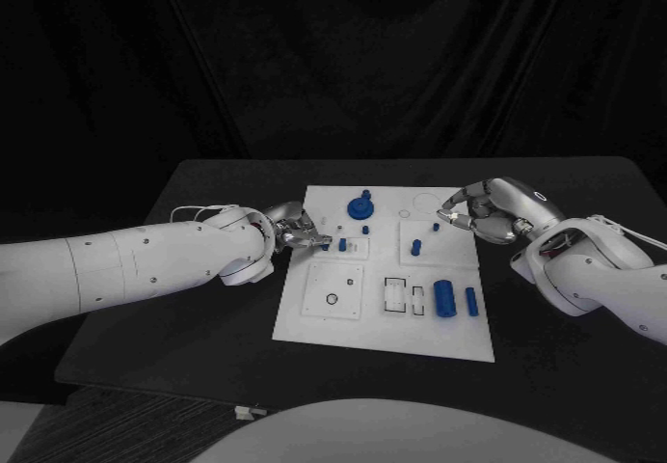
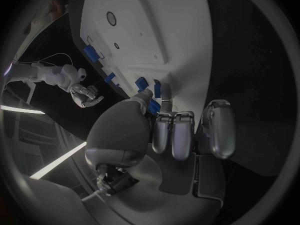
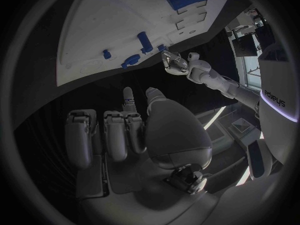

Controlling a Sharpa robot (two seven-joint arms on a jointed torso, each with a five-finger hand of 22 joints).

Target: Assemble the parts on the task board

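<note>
The task board (image 1: 386,333) lies mid-table. At its left edge, the left hand (image 1: 295,231) pinches a small blue part (image 2: 157,89) over the board. At its right edge, the right hand (image 1: 487,207) hovers, fingers curled, holding nothing.

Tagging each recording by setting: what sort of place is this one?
Likely a robotics lab test station: a black table against a black curtain backdrop, and a white task board with small blue parts.
</note>
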